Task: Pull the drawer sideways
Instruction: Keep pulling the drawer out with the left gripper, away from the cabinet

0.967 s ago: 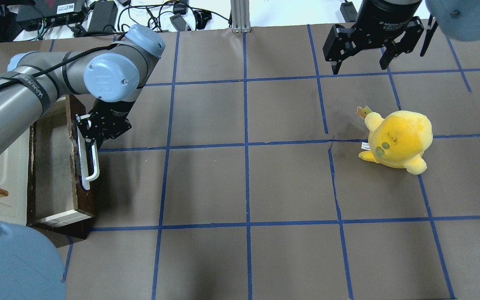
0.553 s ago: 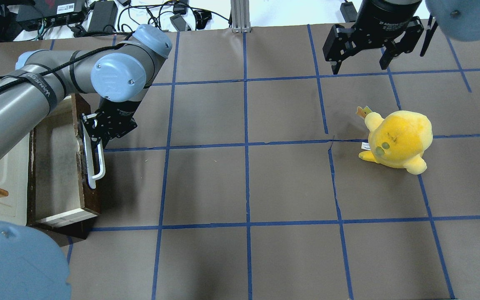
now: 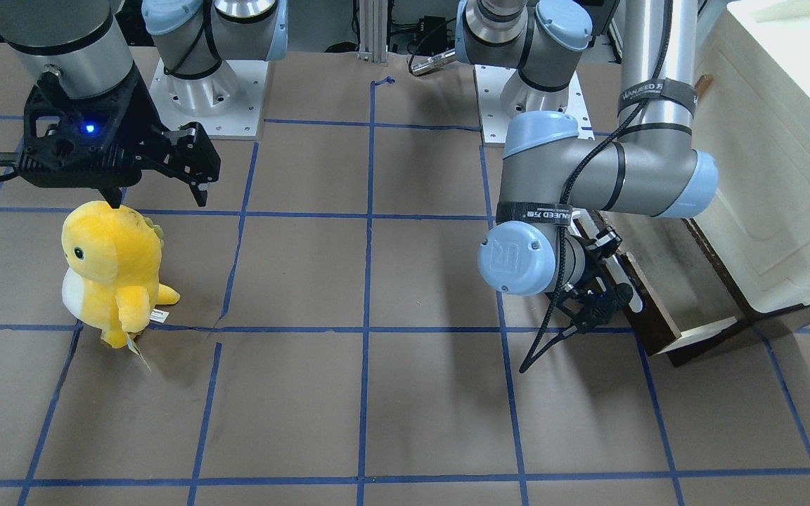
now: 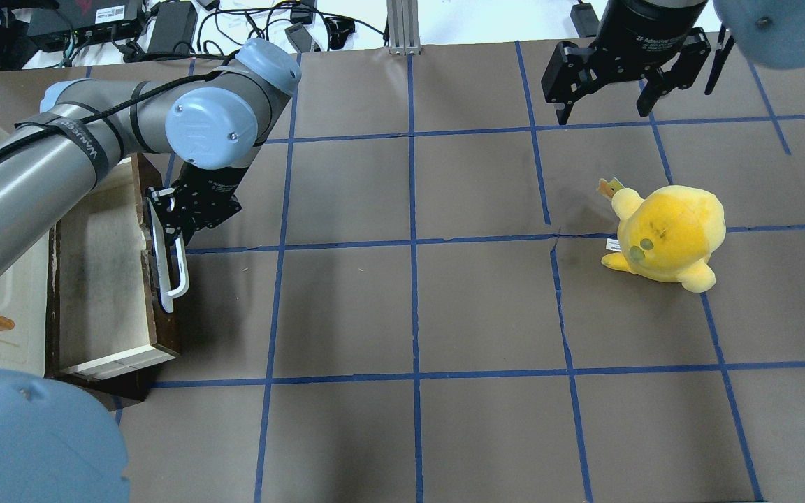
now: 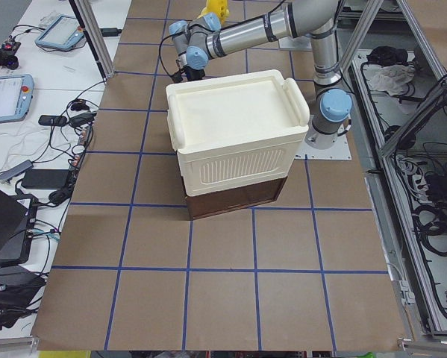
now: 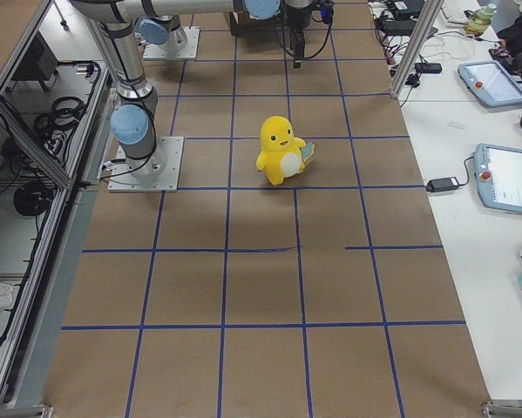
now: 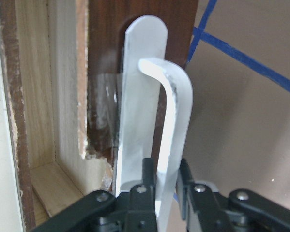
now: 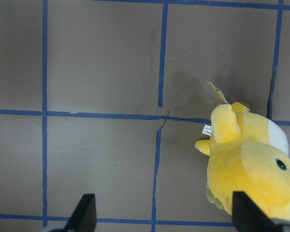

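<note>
Left gripper (image 7: 163, 180): black two-finger; fingers (image 7: 148, 176) drawn in tight on either side of the long white bar handle (image 7: 170, 116), gripping it near one end; in the overhead view the gripper (image 4: 163, 236) sits at the far end of the handle (image 4: 173, 271).

Handle: curved bar standing off a flat white backplate; fixed along the dark brown front.

Drawer: shallow rectangular wooden drawer with dark brown front (image 4: 105, 279); at the left end of the table; pulled partway out of the cabinet, pale light-wood inside showing; front faces the table's middle; chipped wood on the front's inner edge beside the handle in the left wrist view.

Cabinet: cream-white cabinet body (image 5: 234, 127); further left than the drawer front, over the drawer's back part; seen also in the front-facing view (image 3: 778, 176).

Right gripper (image 4: 608, 106): black; fingers spread wide, nothing between them; held above the far right of the table; in its wrist view the yellow toy shows at the lower right.

Toy: yellow plush toy with white belly (image 4: 668, 237); upright on the right half; nearer than the right gripper and apart from it; paper tags hang off it.

Table: brown paper surface with blue tape grid (image 4: 346, 307); black cables and power bricks (image 4: 249, 21) beyond the far edge.
</note>
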`<control>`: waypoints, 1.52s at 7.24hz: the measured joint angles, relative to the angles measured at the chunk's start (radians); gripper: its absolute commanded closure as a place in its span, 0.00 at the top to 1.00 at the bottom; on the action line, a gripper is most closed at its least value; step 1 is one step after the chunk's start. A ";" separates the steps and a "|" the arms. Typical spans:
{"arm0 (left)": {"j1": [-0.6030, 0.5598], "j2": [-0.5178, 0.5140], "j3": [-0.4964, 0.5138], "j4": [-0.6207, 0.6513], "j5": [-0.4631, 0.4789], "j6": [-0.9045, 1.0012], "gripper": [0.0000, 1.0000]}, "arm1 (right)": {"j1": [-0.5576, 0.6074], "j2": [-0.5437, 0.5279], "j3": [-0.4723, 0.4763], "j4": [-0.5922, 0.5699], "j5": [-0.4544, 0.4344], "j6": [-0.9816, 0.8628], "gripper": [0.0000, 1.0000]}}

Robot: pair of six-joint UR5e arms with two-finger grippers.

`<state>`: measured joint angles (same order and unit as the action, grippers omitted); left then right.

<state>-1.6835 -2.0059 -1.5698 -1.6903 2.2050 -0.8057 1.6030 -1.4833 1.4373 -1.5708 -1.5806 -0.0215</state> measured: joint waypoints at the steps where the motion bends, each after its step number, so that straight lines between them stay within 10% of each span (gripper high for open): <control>1: -0.008 -0.004 0.006 0.000 -0.007 -0.005 0.14 | 0.000 0.000 0.000 0.000 0.000 0.000 1.00; 7: -0.042 -0.017 0.031 0.000 -0.038 -0.021 0.16 | 0.000 0.000 0.000 0.000 0.000 0.000 1.00; 9: -0.057 -0.026 0.042 0.000 -0.040 -0.027 0.83 | 0.000 0.000 0.000 0.000 0.000 0.000 1.00; 11: -0.065 -0.023 0.045 0.003 -0.042 -0.025 1.00 | 0.000 0.000 0.000 0.000 0.000 0.000 1.00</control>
<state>-1.7488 -2.0290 -1.5248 -1.6873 2.1635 -0.8310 1.6030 -1.4834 1.4374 -1.5708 -1.5811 -0.0218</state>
